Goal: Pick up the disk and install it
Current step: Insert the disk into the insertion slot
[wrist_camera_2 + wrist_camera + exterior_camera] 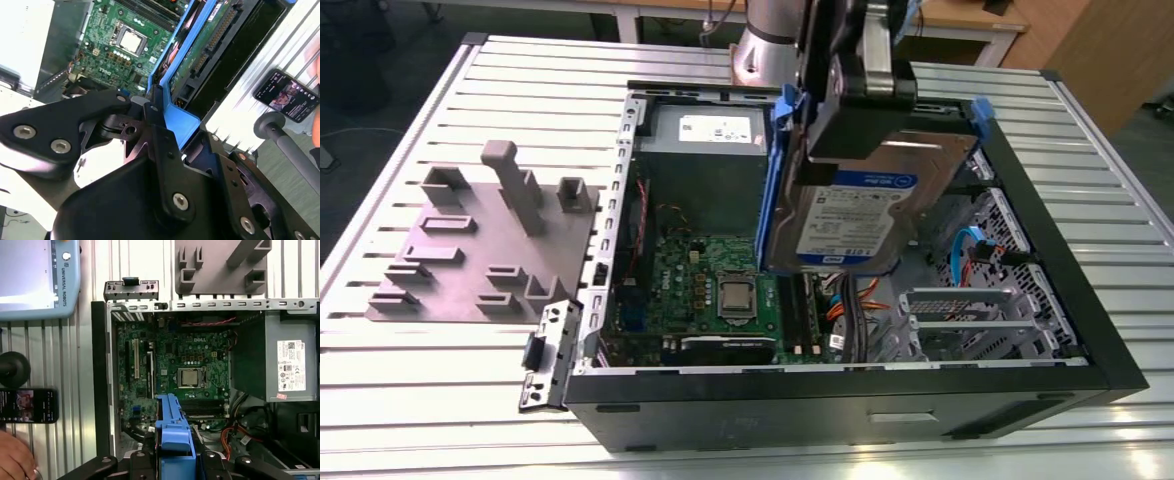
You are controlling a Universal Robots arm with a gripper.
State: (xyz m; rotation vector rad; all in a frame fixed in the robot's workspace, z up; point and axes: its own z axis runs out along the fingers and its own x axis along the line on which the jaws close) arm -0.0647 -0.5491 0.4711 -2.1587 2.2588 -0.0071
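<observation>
The disk (870,215), a silver drive with a blue-and-white label in a blue bracket, hangs on edge above the open black computer case (854,400), over its middle. My gripper (854,148) is shut on the disk's upper end from above. In both wrist views the blue bracket (183,121) (172,432) sticks out between my black fingers (160,145), with the green motherboard (185,370) beneath it. The disk's circuit-board side (207,37) faces the second wrist camera.
The grey power supply (707,130) sits at the case's back corner and a metal drive cage (974,320) at the exterior view's right. A grey fixture plate (467,250) lies beside the case on the slatted table (427,400). A phone (27,405), a pendant (35,275) and a hand (15,460) lie nearby.
</observation>
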